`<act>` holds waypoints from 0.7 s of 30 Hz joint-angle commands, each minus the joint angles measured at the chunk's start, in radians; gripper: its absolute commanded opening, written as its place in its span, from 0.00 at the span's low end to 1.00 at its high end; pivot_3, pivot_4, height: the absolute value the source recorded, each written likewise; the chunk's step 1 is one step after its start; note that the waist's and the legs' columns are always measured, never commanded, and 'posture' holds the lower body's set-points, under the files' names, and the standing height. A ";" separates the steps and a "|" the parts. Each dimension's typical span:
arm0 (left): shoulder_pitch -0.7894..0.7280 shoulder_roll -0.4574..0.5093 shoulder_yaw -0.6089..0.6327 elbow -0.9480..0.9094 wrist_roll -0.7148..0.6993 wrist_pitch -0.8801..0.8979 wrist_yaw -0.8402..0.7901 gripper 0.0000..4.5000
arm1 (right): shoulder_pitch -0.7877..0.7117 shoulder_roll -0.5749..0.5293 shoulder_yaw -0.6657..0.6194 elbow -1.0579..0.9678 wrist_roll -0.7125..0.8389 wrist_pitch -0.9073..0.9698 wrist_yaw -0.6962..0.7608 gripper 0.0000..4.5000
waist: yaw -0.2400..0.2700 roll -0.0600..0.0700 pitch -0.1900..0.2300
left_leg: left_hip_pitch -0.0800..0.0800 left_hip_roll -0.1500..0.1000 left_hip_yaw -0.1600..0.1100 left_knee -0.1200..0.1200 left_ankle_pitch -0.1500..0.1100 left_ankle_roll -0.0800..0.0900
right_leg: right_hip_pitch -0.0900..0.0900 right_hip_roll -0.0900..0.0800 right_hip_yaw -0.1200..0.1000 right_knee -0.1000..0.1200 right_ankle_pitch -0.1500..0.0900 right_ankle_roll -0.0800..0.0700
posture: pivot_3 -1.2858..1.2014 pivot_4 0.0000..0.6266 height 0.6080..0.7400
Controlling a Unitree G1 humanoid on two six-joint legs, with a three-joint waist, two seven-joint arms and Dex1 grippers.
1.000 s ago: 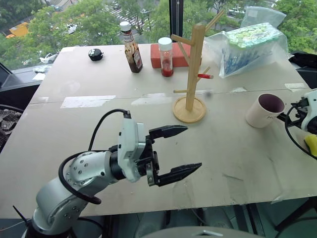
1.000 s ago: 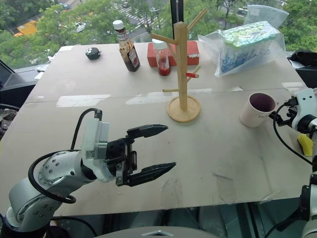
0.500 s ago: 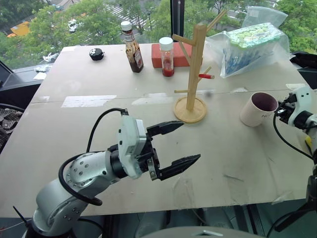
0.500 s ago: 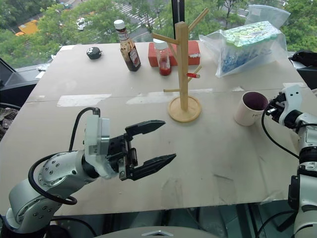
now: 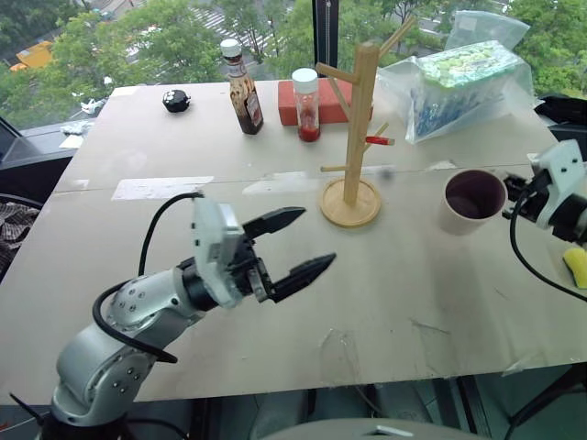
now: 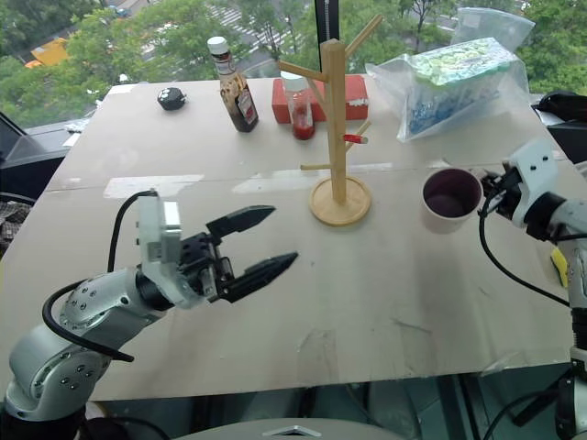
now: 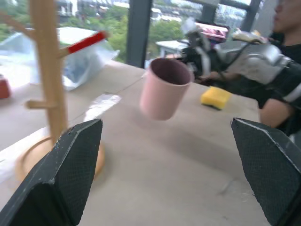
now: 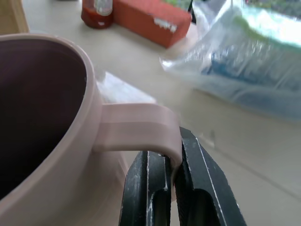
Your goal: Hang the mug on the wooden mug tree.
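1. My right claw [image 8: 175, 188] is clamped shut on the handle of the mug [image 5: 472, 200]; the two black fingers [image 8: 146, 188] pinch the outer bar of the loop, which leaves the opening of the handle free to receive a peg.

2. The mug hangs clear of the counter [image 5: 422, 275], tilted with its dark mouth facing up and toward me, to the right of the wooden mug tree [image 5: 356, 128] and apart from it. In the left wrist view a gap shows beneath its base.

3. The tree stands upright on its round disc base, pegs angled upward. The red-tipped peg [image 5: 380, 141] points toward the mug's side and is, in my judgement, the nearest candidate.

4. My left claw [image 5: 292, 247] hovers over the counter with its jaws spread wide and nothing between them, aimed toward the tree's base. I judge it placed to steady the post if needed.

5. The sauce bottle [image 5: 243, 89], red-filled jar [image 5: 307, 106] and plastic bag [image 5: 463, 82] stand behind the tree, away from the approach path.

6. The remaining step is to carry the handle loop over a peg.
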State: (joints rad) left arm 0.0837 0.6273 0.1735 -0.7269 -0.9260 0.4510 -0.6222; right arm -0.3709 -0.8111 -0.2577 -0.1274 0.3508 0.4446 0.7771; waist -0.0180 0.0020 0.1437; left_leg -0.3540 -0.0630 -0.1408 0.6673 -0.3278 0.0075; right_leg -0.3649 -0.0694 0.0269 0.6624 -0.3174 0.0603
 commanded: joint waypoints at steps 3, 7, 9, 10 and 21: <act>0.124 0.015 0.155 0.063 -0.027 -0.095 -0.203 1.00 | -0.128 -0.087 0.035 -0.365 0.040 0.275 -0.113 0.01 | 0.004 0.000 0.000 | -0.010 0.000 -0.002 0.001 0.000 0.000 | -0.010 0.000 -0.001 0.001 0.000 0.000 | 0.52 0.24 1.00; 0.154 0.010 0.168 0.131 -0.017 -0.106 -0.277 1.00 | -0.251 -0.124 0.154 -0.453 0.014 0.416 -0.146 0.01 | 0.008 -0.002 -0.001 | -0.012 0.000 -0.004 0.001 0.000 0.000 | -0.011 -0.001 -0.002 0.000 0.000 0.000 | 0.52 0.24 1.00; 0.144 0.004 0.155 0.171 -0.007 -0.112 -0.311 1.00 | -0.294 -0.143 0.232 -0.454 -0.032 0.428 -0.149 0.01 | 0.008 -0.002 -0.001 | -0.012 -0.001 -0.004 0.001 0.000 0.000 | -0.011 -0.001 -0.002 0.000 0.000 0.000 | 0.52 0.24 1.00; 0.138 -0.001 0.149 0.182 0.000 -0.117 -0.319 1.00 | -0.314 -0.144 0.260 -0.450 -0.041 0.434 -0.145 0.01 | 0.008 -0.003 -0.001 | -0.012 -0.001 -0.004 0.001 0.000 0.000 | -0.011 -0.001 -0.003 0.000 0.000 0.000 | 0.52 0.24 1.00; 0.121 -0.054 0.123 0.118 -0.031 -0.110 -0.291 1.00 | -0.565 -0.016 0.512 -0.269 -0.170 0.356 -0.106 0.01 | -0.012 -0.003 -0.001 | -0.013 -0.001 -0.003 0.000 0.000 0.000 | -0.012 -0.002 -0.002 0.001 0.000 0.000 | 0.52 0.24 1.00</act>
State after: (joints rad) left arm 0.2015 0.5816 0.2763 -0.5655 -0.9306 0.3623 -0.9108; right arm -0.9043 -0.8304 0.2493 -0.4059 0.2145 0.8393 0.6669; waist -0.0303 -0.0012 0.1429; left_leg -0.3667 -0.0642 -0.1438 0.6677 -0.3278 0.0075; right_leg -0.3771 -0.0714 0.0244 0.6631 -0.3172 0.0602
